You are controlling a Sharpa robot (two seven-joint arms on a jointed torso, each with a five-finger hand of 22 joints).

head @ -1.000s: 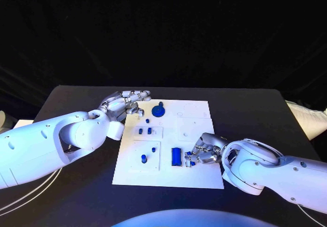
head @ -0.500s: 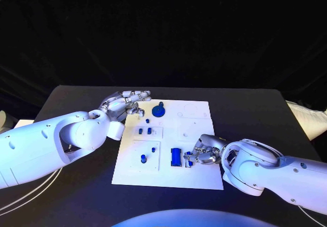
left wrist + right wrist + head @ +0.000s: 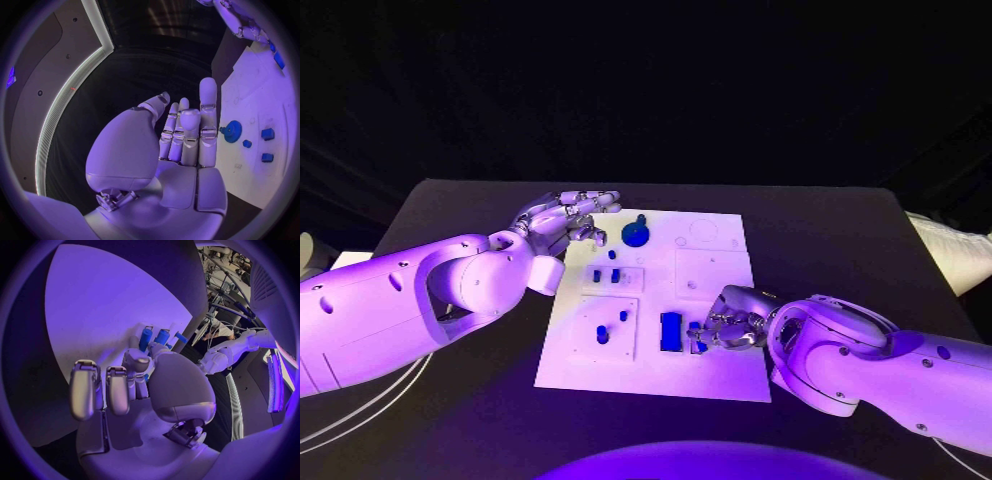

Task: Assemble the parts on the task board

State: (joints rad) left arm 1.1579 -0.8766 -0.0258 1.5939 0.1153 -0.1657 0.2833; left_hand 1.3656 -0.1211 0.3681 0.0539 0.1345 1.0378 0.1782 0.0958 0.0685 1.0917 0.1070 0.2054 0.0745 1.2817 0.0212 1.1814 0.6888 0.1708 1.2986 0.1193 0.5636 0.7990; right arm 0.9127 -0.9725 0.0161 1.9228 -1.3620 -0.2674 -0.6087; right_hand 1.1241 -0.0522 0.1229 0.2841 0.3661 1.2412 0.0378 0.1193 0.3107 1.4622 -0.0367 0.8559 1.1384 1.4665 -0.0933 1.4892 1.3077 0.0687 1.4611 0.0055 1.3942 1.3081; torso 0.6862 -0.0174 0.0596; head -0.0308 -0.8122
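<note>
My left hand (image 3: 567, 218) hovers and empty by the white task board (image 3: 718, 375) on the black worktop (image 3: 848, 230). Small blue parts (image 3: 607, 274) lie loose. My right hand (image 3: 721, 325) pinches one blue piece (image 3: 700, 337), so lots is left.

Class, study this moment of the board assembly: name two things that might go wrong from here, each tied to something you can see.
1. The right hand works at small blue pieces beside the upright blue block; its fingers might knock the block over.
2. The left hand, open at the task board edge, hovers near the round blue gear; a careless sweep might shift it.
</note>
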